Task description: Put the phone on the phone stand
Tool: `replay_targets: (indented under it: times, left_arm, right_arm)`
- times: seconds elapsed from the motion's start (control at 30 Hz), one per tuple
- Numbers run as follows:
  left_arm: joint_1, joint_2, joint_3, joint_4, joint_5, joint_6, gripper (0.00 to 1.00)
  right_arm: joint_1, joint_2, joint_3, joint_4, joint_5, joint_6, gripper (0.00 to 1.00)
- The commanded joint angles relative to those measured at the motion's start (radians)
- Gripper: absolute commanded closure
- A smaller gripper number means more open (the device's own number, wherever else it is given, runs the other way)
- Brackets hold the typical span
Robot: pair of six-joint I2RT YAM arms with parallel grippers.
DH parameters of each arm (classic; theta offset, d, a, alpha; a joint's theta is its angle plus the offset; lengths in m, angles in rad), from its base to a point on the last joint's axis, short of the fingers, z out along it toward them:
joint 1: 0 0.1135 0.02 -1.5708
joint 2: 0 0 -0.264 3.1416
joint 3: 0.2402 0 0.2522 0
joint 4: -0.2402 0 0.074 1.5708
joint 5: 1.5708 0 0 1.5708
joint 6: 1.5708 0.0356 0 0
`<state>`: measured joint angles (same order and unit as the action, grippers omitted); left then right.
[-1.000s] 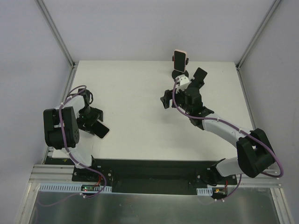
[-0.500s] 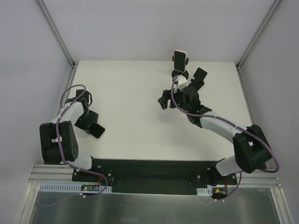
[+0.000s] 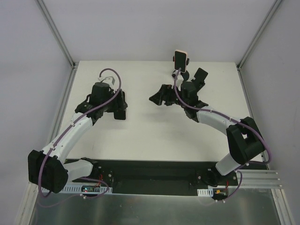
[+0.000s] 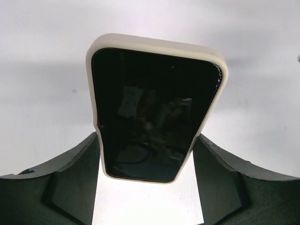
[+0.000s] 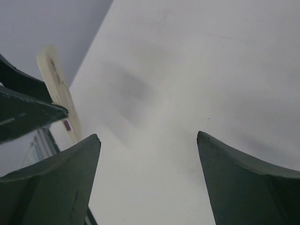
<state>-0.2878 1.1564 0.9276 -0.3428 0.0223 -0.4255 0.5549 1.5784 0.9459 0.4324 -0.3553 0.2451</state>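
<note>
Phone [image 4: 157,115], seemingly snug, in left gripper [image 4: 146,143]

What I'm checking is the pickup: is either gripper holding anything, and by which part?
The left gripper holds the phone by its two long edges, near one end. The right gripper is open, holding nothing.

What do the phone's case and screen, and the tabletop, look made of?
Phone case: likely silicone or soft plastic, cream and matte, with rounded edges and no glare. Screen: glossy black, glass by its look, since it shows reflections. Tabletop: white, matte and smooth; laminate or painted board, can't tell which.
</note>
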Motion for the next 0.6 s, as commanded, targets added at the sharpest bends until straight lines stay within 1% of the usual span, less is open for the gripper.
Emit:
replay_targets:
  times: [0.0, 0.2, 0.4, 0.43, 0.47, 0.5, 0.57]
  left_arm:
    - [-0.117, 0.000, 0.100, 0.106, 0.094, 0.273, 1.00]
    - [-0.227, -0.038, 0.045, 0.179, 0.113, 0.389, 1.00]
    - [-0.264, -0.084, 0.016, 0.191, 0.128, 0.416, 1.00]
    - [-0.269, -0.099, 0.011, 0.192, 0.120, 0.416, 1.00]
    - [-0.272, -0.107, 0.001, 0.191, 0.122, 0.416, 1.00]
    - [-0.271, -0.115, -0.007, 0.191, 0.122, 0.439, 1.00]
    - [-0.271, -0.132, -0.022, 0.189, 0.108, 0.442, 1.00]
  right_arm:
    - [-0.007, -0.017, 0.014, 0.207, -0.157, 0.255, 0.15]
    - [0.002, -0.058, -0.004, 0.243, -0.197, 0.252, 0.18]
    - [0.065, -0.023, 0.034, 0.244, -0.217, 0.230, 0.28]
    - [0.082, -0.006, 0.042, 0.244, -0.220, 0.230, 0.32]
    - [0.092, 0.005, 0.051, 0.246, -0.221, 0.229, 0.34]
    - [0.100, 0.011, 0.063, 0.250, -0.223, 0.229, 0.37]
    - [0.117, 0.002, 0.050, 0.275, -0.191, 0.224, 0.37]
